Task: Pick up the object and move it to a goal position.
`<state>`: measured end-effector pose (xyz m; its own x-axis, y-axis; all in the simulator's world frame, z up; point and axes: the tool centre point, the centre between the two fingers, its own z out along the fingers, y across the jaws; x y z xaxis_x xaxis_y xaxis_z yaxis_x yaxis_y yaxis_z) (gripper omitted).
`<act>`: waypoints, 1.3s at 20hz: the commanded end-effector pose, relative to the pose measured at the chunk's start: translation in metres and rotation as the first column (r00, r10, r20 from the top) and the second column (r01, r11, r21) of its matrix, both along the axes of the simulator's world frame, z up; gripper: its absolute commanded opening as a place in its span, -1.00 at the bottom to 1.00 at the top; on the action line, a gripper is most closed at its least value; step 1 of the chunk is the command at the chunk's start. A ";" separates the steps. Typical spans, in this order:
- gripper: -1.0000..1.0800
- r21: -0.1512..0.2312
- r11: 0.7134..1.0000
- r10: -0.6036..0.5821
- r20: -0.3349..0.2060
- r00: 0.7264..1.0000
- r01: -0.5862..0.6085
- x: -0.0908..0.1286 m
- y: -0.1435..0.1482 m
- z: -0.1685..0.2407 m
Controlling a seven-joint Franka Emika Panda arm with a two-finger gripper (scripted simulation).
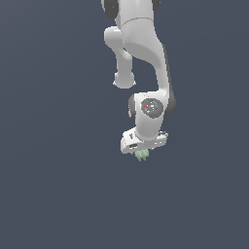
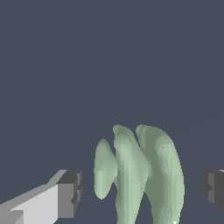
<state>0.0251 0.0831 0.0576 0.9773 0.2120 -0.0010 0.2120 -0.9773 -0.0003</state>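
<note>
Though between pads, object (image 2: 140,175) lobes pointing away.

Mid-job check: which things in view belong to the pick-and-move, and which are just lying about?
Part of the job:
- pale green lobed object, between the fingers
- gripper, open, pads apart from the object on both sides

Lying about:
- nothing else shows; only the plain dark surface. No goal marker is visible.

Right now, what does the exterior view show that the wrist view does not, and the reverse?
Only the exterior view shows the white arm reaching down over the object. Only the wrist view shows the fingertips standing apart on either side of the object, clear gaps between, and its ridged, pointed lobes. Both show the gripper at the pale green object on a plain dark surface.
</note>
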 end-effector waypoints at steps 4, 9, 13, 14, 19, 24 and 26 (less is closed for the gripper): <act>0.92 0.000 1.000 0.001 0.001 1.000 -0.001 0.001 0.000 -0.017; -1.00 0.000 1.000 0.001 0.001 1.000 -0.001 0.001 0.000 -0.018; -1.00 0.000 1.000 0.001 0.001 1.000 -0.001 0.001 0.000 -0.018; -1.00 0.000 1.000 0.001 0.001 1.000 -0.001 0.001 0.000 -0.018; -1.00 0.000 1.000 0.003 0.003 1.000 -0.003 0.002 0.000 -0.016; -1.00 0.005 1.000 0.019 0.019 1.000 -0.019 0.005 -0.006 -0.006; -1.00 0.009 0.999 0.030 0.030 0.999 -0.031 0.008 -0.011 0.002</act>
<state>0.0310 0.0758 0.0536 0.9718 0.2347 0.0214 0.2348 -0.9720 -0.0022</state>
